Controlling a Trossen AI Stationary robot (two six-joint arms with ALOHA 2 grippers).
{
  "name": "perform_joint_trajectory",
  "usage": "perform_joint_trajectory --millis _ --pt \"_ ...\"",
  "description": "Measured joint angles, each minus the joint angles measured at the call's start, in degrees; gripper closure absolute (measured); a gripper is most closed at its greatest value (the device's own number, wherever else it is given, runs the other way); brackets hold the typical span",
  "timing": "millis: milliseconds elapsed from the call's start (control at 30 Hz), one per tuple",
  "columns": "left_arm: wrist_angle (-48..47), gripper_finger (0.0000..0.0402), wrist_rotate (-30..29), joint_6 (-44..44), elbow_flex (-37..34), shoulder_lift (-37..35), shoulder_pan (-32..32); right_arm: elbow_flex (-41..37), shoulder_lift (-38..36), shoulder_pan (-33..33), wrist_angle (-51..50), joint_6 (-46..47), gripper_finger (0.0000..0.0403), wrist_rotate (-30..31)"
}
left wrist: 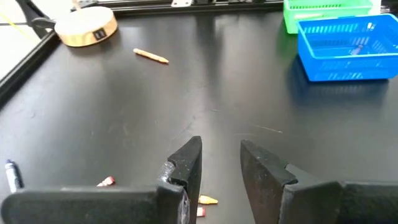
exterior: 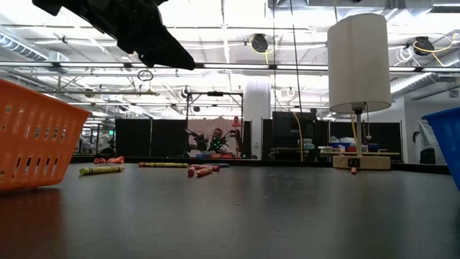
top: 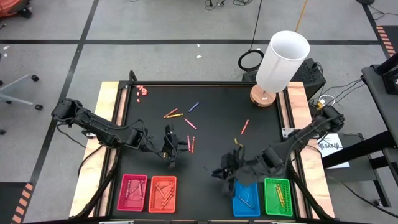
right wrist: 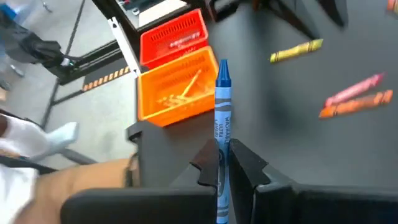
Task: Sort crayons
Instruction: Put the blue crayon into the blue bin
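Several crayons lie flat on the black table (top: 211,99): a mixed group (top: 180,115) at the far middle, a red one (top: 244,127), and a pair (top: 190,144) beside my left gripper (top: 169,152). That gripper (left wrist: 221,162) hovers open, with nothing between its fingers and two crayon ends (left wrist: 207,200) on the table below it. My right gripper (top: 227,171) hangs above the blue tray's (top: 245,198) far left corner, shut on a blue crayon (right wrist: 222,118). Yellow (right wrist: 295,51), pink (right wrist: 354,90) and orange (right wrist: 356,104) crayons lie beyond it. My right gripper pinches the blue crayon's rear part (right wrist: 221,163) between its two fingers. The crayon lies across the fingers, its pointed tip (right wrist: 222,65) sticking up toward the wrist camera. It is lifted clear of the table.
Four trays stand along the near edge: red (top: 132,191), orange (top: 163,193), blue, and green (top: 278,196), each holding crayons. A white lamp (top: 283,59) on a wooden base (top: 264,96) stands at the far right corner. Small pink bits (top: 143,91) lie at the far left.
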Motion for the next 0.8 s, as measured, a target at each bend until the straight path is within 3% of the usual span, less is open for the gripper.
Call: perform_joint_trajectory --millis 433,800 --pt "-0.02 0.0293 2.41 1.39 0.00 0.00 0.00 0.45 4.16 15.62 -1.37 29.58 0.0403 11.69" --pt "0.01 0.0293 3.86 1.57 0.00 0.00 -0.02 0.45 10.93 20.54 -7.62 52.24 0.0403 9.96"
